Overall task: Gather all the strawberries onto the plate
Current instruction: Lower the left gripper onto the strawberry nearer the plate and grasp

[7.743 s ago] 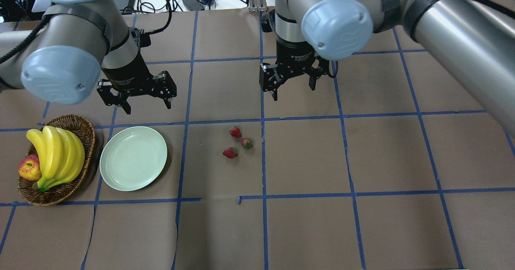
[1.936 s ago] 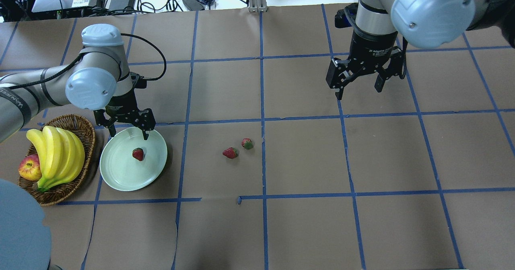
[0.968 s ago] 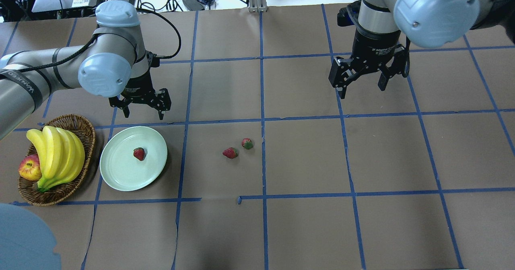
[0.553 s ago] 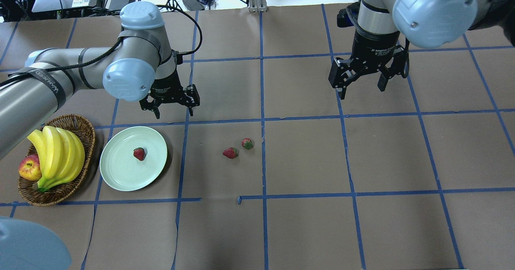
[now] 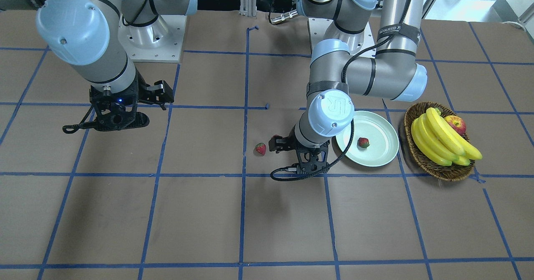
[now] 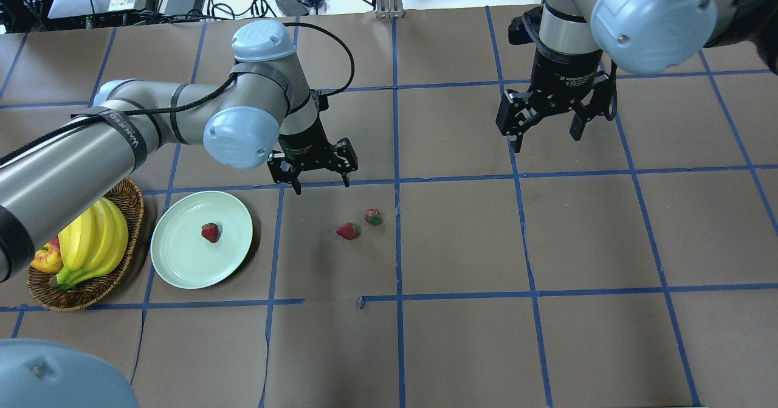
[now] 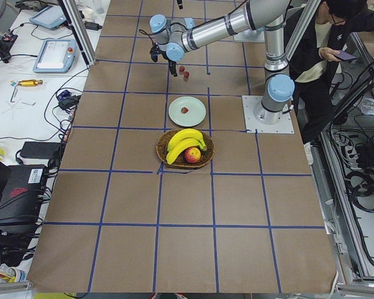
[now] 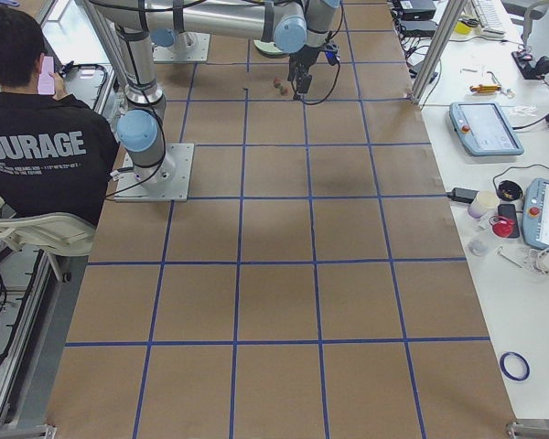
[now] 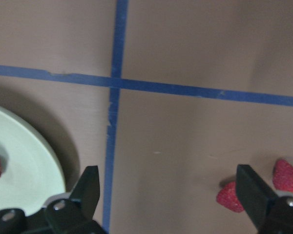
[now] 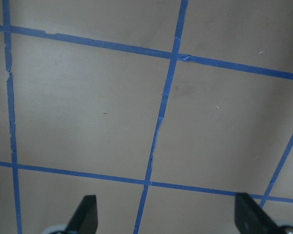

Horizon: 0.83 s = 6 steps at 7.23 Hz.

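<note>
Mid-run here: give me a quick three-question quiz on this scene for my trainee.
1. How many strawberries lie on the plate?
2. True or false: the left gripper is shut on a strawberry.
3. Which gripper hangs nearer the two loose strawberries? A) left gripper B) right gripper
Key: 1) one; 2) false, it is open and empty; 3) A.

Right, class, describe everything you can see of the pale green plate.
The plate is round, shallow and pale mint green, smooth and plain, with a low raised rim. It looks like plastic or glazed ceramic. It lies flat on the brown paper, close beside the wicker basket, with a narrow gap between them. One strawberry rests near its middle. Nothing else touches it.
</note>
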Available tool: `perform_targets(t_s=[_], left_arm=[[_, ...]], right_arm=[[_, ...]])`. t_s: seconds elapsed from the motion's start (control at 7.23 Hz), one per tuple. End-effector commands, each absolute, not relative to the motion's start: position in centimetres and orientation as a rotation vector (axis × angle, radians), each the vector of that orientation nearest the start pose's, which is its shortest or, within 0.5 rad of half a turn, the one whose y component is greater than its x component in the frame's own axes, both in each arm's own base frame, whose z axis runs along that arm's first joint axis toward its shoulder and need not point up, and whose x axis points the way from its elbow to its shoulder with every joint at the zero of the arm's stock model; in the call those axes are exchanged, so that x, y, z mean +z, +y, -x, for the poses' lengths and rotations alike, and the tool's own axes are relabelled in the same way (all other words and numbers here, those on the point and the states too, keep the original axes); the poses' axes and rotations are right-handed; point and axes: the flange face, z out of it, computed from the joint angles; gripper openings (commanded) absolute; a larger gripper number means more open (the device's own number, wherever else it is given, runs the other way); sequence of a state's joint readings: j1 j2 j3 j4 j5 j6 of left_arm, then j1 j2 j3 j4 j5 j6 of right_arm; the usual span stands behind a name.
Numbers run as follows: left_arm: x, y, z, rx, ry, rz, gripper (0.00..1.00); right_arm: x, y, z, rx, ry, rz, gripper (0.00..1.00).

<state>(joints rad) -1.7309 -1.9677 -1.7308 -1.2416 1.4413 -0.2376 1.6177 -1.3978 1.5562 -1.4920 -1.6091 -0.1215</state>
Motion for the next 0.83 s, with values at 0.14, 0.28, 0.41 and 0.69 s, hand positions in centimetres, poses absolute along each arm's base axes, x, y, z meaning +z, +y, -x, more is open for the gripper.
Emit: perform_targets(t_s=[0.14, 0.28, 0.41, 0.69], left_arm=[[18.7, -52.3, 25.4, 0.541, 3.175, 0.074, 0.99], [17.8, -52.1, 25.5, 0.569, 3.168, 0.067, 0.98], [17.3, -52.0, 25.6, 0.59, 3.161, 0.061, 0.98], [16.8, -51.5, 25.9, 0.612, 3.152, 0.028, 0.96]], right_arm=[[39.6, -52.6, -15.4, 0.388, 3.134, 0.275, 1.0], [39.2, -52.5, -15.4, 0.402, 3.132, 0.277, 1.0], [39.1, -52.5, -15.4, 0.404, 3.131, 0.277, 1.0], [39.0, -52.5, -15.4, 0.404, 3.131, 0.277, 1.0]])
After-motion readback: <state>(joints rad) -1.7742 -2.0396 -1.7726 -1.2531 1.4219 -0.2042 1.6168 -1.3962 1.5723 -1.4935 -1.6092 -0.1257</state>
